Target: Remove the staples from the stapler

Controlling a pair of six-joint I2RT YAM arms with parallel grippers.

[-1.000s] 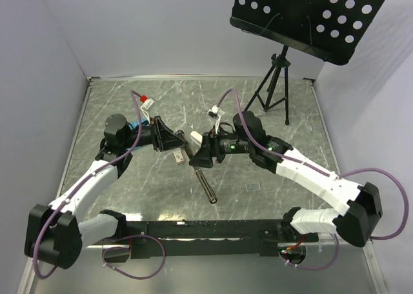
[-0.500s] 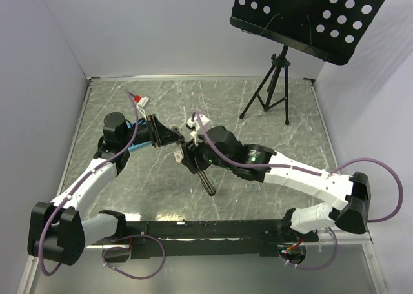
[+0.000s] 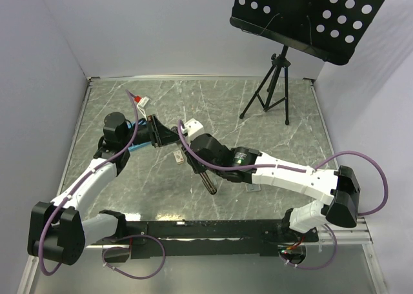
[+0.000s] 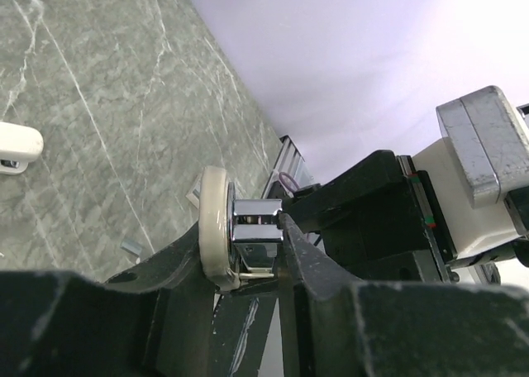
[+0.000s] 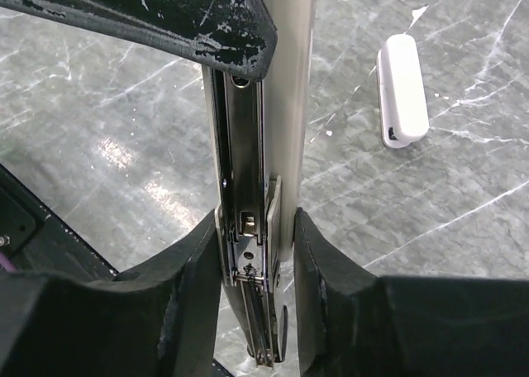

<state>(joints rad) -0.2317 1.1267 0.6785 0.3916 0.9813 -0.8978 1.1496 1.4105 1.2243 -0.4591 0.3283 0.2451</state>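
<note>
The stapler (image 5: 289,104) is a slim cream-white bar with a silvery metal rail (image 5: 248,187) along its side. It is held above the table between both grippers. My left gripper (image 4: 248,228) is shut on one end, the cream shell against one finger and a chrome part (image 4: 256,228) against the other. My right gripper (image 5: 258,228) is shut on the other part, one finger on the rail side and one on the white side. The rail sticks out past my right fingers. In the top view the left gripper (image 3: 173,139) and right gripper (image 3: 191,157) meet and hide most of the stapler.
A small white capsule-shaped piece (image 5: 403,88) lies on the marble table, also in the left wrist view (image 4: 16,145). A dark slim bar (image 3: 206,183) shows just nearer than the right gripper. A black tripod stand (image 3: 274,88) is at the back right. A tiny bit (image 3: 253,186) lies front right.
My right arm has turned its wrist and closed its gripper on the stapler. My left arm has barely moved and keeps its hold.
</note>
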